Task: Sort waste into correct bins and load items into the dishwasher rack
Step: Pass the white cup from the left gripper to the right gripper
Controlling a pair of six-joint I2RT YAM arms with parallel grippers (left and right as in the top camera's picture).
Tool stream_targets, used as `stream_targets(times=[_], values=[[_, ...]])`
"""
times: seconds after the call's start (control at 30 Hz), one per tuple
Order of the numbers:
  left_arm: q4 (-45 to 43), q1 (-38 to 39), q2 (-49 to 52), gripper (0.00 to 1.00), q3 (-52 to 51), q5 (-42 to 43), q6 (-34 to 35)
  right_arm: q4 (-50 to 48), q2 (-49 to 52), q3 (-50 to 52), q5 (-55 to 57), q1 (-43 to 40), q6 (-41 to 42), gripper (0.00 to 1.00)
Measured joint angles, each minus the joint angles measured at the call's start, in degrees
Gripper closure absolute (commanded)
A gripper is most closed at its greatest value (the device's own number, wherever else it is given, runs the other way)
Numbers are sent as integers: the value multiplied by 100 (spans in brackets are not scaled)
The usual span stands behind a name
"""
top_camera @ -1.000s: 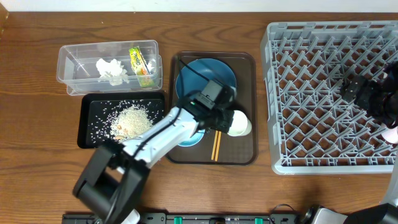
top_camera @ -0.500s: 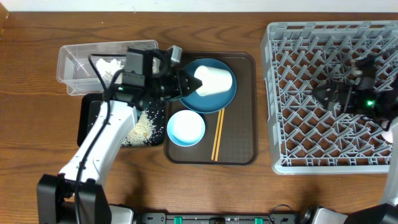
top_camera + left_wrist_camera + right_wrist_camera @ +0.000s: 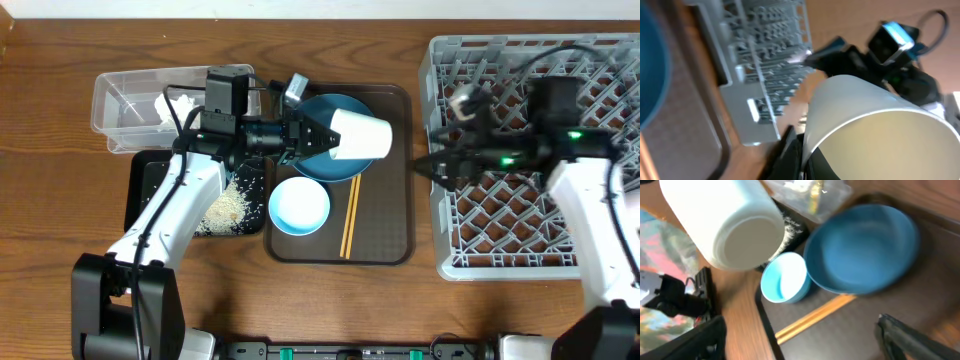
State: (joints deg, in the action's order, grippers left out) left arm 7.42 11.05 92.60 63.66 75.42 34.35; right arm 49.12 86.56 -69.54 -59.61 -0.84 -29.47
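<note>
My left gripper [image 3: 318, 138] is shut on the rim of a white cup [image 3: 360, 138] and holds it on its side in the air above the dark blue plate [image 3: 345, 108]. The cup fills the lower right of the left wrist view [image 3: 875, 135] and shows in the right wrist view [image 3: 727, 222]. My right gripper [image 3: 428, 168] is open and empty at the grey rack's [image 3: 530, 255] left edge, pointing at the cup. A light blue bowl [image 3: 299, 206] and wooden chopsticks [image 3: 349, 220] lie on the brown tray [image 3: 390, 240]. Tissue [image 3: 172, 105] sits in the clear tub [image 3: 120, 100]. Rice [image 3: 225, 208] lies on the black tray [image 3: 140, 215].
The rack takes up the right side of the table. The left arm reaches over the black tray and part of the clear tub. The wrapper is in the clear tub and the pinkish cup is on the rack.
My left gripper has lifted the white cup over the plate. My right arm has swung left from inside the rack to its left edge, towards the cup.
</note>
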Motion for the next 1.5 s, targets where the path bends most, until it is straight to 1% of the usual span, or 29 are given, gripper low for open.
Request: stream_targets(times=[0.2,0.53,0.67,0.7,1.0,1.3,1.43,1.5], values=[[-11,33,0,94,0,442,22,-1248,83,468,-610,485,-74,8],[-42,90,0,94,0,570,22,-2096,83,553,-1513,918,-94,9],[-42,90,0,94,0,568,22,-2494,83,555,-2013,927,-105,16],[-42,90,0,94,0,570,20,-2562,83,555,-2131,927,-105,17],[-42,92,0,94,0,728,70,-2695,83,555,-2302,927,-92,23],[-42,157,0,94,0,715,188,-2778,83,555,-2269,927,-92,23],[-42,278,0,94,0,684,190,-2820,83,555,-2282,929,-92,29],[-42,313,0,94,0,667,190,-2824,83,555,-2302,929,-90,30]])
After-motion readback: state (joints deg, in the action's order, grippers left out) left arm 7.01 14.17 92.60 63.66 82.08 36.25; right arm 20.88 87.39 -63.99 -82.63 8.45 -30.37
